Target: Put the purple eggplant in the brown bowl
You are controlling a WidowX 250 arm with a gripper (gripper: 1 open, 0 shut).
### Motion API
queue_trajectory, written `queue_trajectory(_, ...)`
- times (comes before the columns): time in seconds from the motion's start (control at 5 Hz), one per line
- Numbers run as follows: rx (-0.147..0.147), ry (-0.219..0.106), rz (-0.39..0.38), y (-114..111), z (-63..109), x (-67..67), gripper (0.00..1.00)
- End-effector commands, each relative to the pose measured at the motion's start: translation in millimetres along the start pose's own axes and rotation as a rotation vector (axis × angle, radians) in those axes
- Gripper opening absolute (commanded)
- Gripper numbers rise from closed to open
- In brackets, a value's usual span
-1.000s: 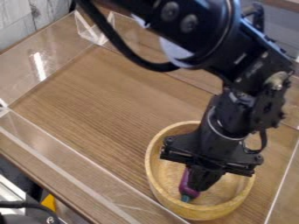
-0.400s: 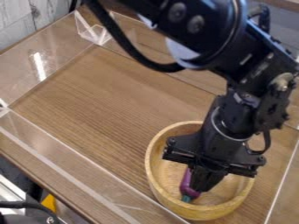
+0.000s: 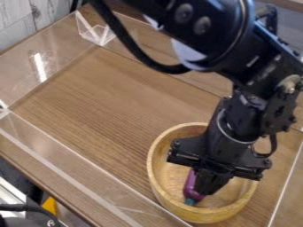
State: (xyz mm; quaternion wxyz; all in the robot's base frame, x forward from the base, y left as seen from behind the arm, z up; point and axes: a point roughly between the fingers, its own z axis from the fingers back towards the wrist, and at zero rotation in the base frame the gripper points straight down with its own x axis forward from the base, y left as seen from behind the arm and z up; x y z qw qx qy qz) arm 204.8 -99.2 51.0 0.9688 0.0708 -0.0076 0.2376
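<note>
The purple eggplant (image 3: 190,189) sits pinched in the closed gripper (image 3: 200,183) inside the brown bowl (image 3: 158,160)

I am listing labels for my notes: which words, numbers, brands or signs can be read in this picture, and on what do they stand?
No text can be read.
On the black arm, brown bowl, purple eggplant, wooden table and clear walls: no text shows.
On the dark and yellow object at the bottom left corner: too blurred to tell.
</note>
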Motion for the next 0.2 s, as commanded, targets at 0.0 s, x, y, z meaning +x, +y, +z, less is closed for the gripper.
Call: queue_trajectory(0.0, -0.014, -0.015, 0.000, -3.6, 4.0, 3.3, 0.00)
